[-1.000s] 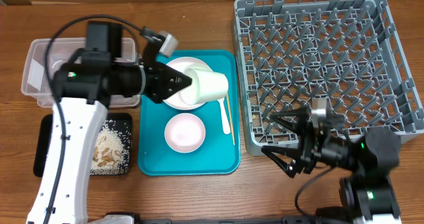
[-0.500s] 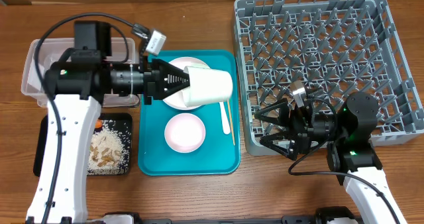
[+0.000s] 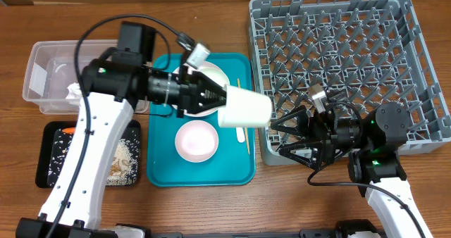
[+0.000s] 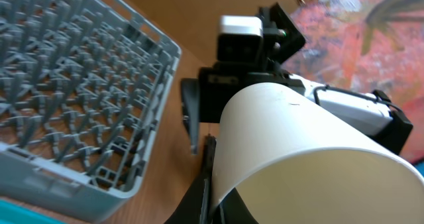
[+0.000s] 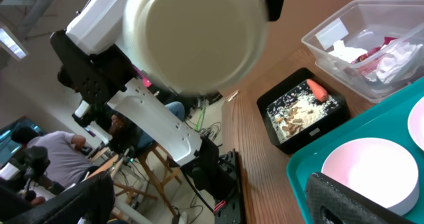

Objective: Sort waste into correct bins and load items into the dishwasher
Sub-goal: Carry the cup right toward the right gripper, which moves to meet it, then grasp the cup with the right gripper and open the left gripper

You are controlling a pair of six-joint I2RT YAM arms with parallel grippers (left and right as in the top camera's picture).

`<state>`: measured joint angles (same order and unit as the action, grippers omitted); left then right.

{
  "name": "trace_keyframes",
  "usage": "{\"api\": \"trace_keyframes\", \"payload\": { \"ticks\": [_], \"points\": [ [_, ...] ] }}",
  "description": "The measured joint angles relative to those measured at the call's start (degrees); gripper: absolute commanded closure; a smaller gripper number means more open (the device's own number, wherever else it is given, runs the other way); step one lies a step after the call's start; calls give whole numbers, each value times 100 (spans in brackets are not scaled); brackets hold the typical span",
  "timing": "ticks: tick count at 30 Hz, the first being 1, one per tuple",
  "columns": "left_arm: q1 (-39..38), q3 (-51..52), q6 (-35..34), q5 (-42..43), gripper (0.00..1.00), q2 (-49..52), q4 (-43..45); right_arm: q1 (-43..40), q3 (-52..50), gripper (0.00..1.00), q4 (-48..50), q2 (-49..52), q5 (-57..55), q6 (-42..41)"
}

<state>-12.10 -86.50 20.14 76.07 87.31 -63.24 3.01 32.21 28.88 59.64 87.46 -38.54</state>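
1. White cup (image 3: pixel 244 109) hangs on its side in the air above the right edge of the teal tray (image 3: pixel 163 160), with its base turned away from the tray.
2. We see our left gripper (image 3: pixel 223 99) reaching across the tray from the left, its fingers clamped tight on the mouth end of the cup.
3. Our right gripper (image 3: pixel 287 135) sits just off the tray's right edge, facing the cup's base, with its fingers spread wide and nothing between them.
4. On the tray we see a pale pink bowl (image 3: pixel 196 140) near the middle and a white plate (image 3: pixel 213 74) at the far end, partly under the left arm.
5. A white fork (image 3: pixel 240 134) and a thin wooden stick (image 3: pixel 246 141) lie along the tray's right side, below the cup.
6. Right of the tray stands the grey dish rack (image 3: pixel 331 55).
7. Left of the tray, at the far side, we see the clear tub (image 3: pixel 35 62) holding white napkins (image 3: pixel 74 90) and a red wrapper (image 5: pixel 370 54).
8. Left of the tray, at the near side, the black tray (image 3: pixel 44 169) holds the carrot (image 3: pixel 68 131) and rice scraps (image 3: pixel 125 153).
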Motion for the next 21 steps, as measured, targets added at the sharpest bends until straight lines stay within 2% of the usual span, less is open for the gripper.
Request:
{"api": "trace_keyframes", "payload": {
  "ticks": [15,21],
  "points": [
    [-256,0,2,-138,95,0,4,-2,0,5,909,0,-396,-66],
    [-256,0,2,-175,95,0,4,-2,0,1,1025,0,-577,-66]
  ]
}}
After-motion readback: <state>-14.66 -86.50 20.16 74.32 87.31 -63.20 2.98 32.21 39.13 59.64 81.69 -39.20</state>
